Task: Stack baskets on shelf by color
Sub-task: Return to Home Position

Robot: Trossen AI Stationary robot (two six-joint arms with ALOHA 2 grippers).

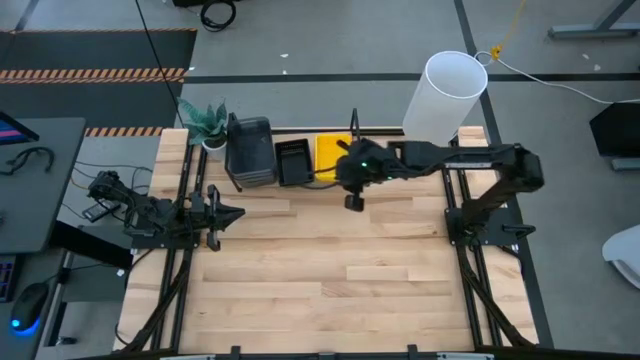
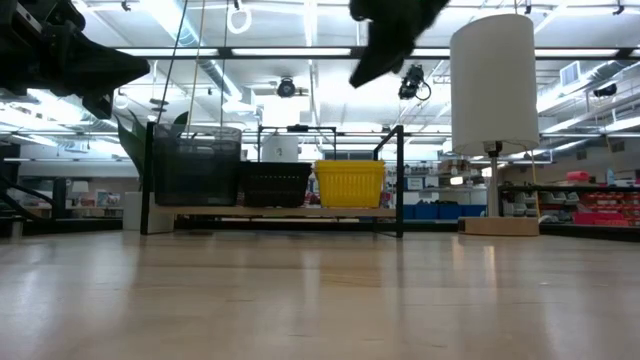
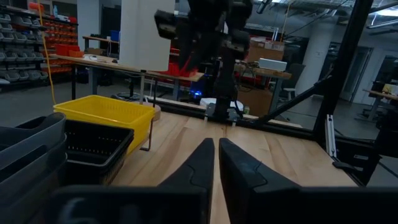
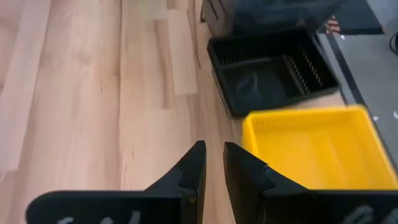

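Three groups of baskets sit side by side on the shelf [image 2: 205,211] at the table's far edge. They are a grey stack [image 1: 250,150] [image 2: 196,170], a black slatted basket [image 1: 293,160] [image 4: 270,71] and a yellow one [image 1: 330,150] [image 2: 349,184] [image 4: 311,146]. My right gripper [image 1: 353,200] [image 4: 214,149] hangs in the air just in front of the yellow basket, fingers slightly open and holding nothing. It shows at the top of the low view [image 2: 385,45]. My left gripper [image 1: 232,212] [image 3: 216,144] waits shut near the table's left edge.
A tall white cylinder [image 1: 445,95] [image 2: 493,80] stands on a small wooden base at the far right, beside the shelf's end. A potted plant [image 1: 205,122] stands at the far left corner. The wooden tabletop [image 1: 330,270] stretches toward the near edge.
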